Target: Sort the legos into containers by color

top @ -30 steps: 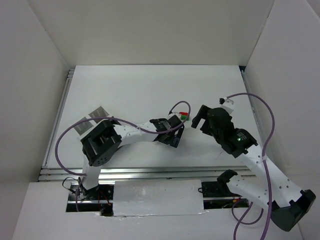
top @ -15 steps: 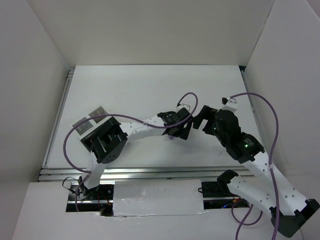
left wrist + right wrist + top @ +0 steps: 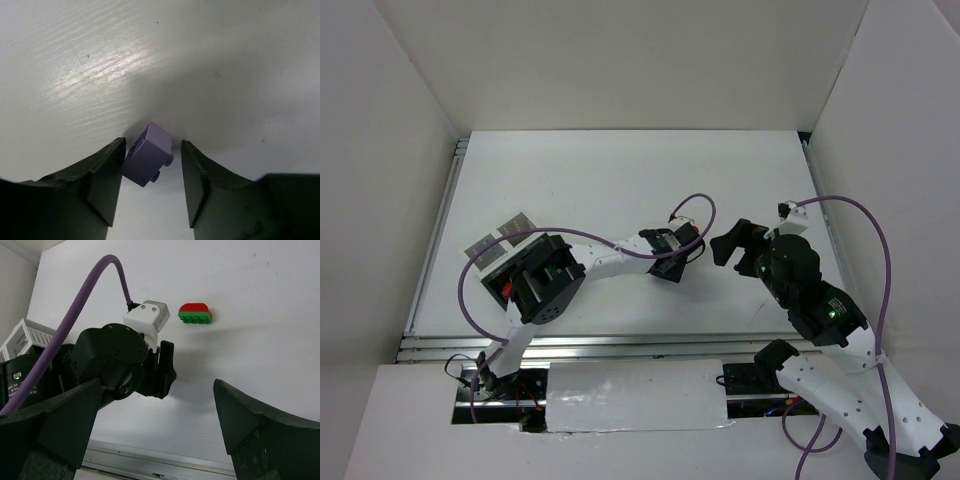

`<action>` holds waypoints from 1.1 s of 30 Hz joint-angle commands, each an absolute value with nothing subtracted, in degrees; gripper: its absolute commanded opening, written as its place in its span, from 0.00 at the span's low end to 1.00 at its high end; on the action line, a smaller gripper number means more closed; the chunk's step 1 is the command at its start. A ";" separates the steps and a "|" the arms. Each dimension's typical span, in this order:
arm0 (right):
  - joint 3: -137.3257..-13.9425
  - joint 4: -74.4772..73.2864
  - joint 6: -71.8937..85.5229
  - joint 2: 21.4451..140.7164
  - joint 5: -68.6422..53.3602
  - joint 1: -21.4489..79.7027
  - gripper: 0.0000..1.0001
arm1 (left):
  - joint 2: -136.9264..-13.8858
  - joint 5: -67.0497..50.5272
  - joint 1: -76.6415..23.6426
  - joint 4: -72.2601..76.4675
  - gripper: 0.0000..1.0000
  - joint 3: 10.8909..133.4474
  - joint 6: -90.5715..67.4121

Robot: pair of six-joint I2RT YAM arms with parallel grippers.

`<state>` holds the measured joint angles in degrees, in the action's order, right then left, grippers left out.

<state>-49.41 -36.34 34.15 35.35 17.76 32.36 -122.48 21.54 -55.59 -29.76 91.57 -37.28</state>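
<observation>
Overhead, the white box sits at 9 o'clock on the tabletop. It is largely covered by the left arm, so we cannot read its compartments.

At the centre of the tabletop, the left gripper is down at the surface with its jaws parted, one on each side of the lilac brick. The brick lies askew on the tabletop. It is touching or just beside the finger at its 9 o'clock and clear of the other. Nothing is clamped.

In the right wrist view, a red-and-green brick lies on the tabletop at 1 o'clock from the left gripper, apart from it.

The right gripper hangs at 3 o'clock from the left one, spread wide and carrying nothing.

Findings on risk:
- The brick is off-centre and rotated. In our judgement the nearer finger will push it first, so it may pivot, be pinched by a corner, or squirt out.
- A corner hold could fail on the carry to the box.
- The two grippers are near one another, and a lift or swing by either invites contact.
</observation>
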 commanded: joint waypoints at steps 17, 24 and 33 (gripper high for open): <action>-47.81 -27.34 29.72 37.87 9.41 32.26 1.00 | -83.88 37.00 -41.69 -45.32 0.00 81.04 -40.78; -52.30 -27.69 25.93 49.22 3.61 32.52 1.00 | -65.49 37.97 -12.95 -50.71 0.00 74.89 -35.52; -49.13 -23.82 24.79 47.29 0.35 32.52 1.00 | -59.50 33.05 -3.43 -48.34 0.00 64.52 -32.78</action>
